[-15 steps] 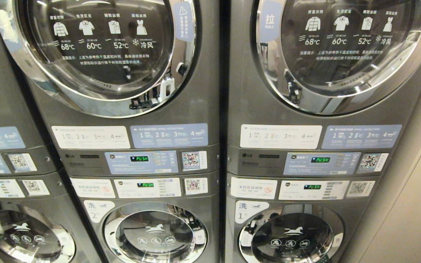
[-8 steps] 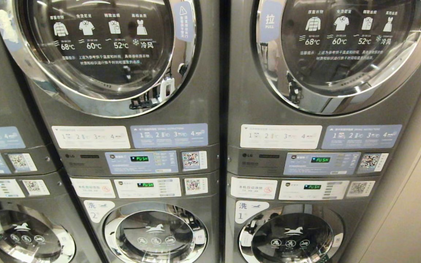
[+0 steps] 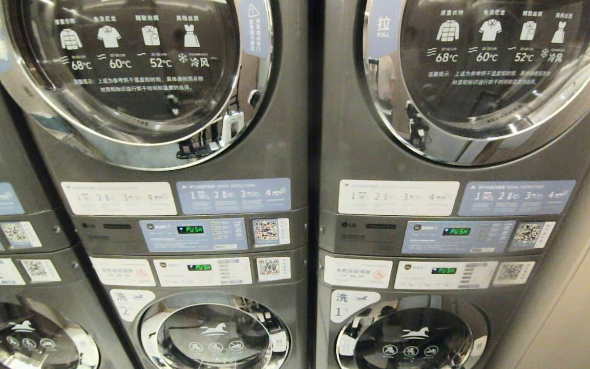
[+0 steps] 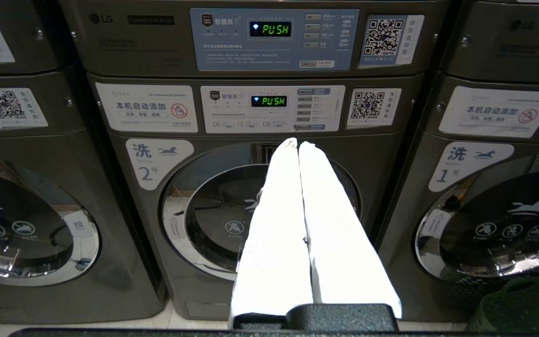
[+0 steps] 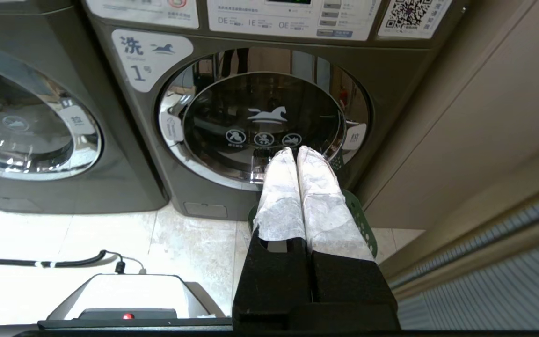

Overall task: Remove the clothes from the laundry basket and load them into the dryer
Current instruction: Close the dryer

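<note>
While both the left gripper point(image 4: 297, 142) and right gripper point(image 5: 296, 150) are held closed and empty, "PUSH" is displayed under the dryer point(image 3: 136, 77), LG-branded, at 12 o'clock above washer "2" point(image 3: 213, 333).

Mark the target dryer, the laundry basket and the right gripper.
dryer point(image 3: 136, 77), head view: glass of its round door, above washer label 2.
laundry basket point(image 5: 360, 224), right wrist view: green lattice wall beside the fingers.
right gripper point(image 5: 296, 150), right wrist view: between the shut fingertips.

Two big dryer doors point(image 3: 136, 77) point(image 3: 489, 72) show whole, three washer doors point(image 3: 213, 333) point(image 3: 413, 338) point(image 3: 28, 338) below, one green laundry basket point(image 4: 522, 309).
</note>
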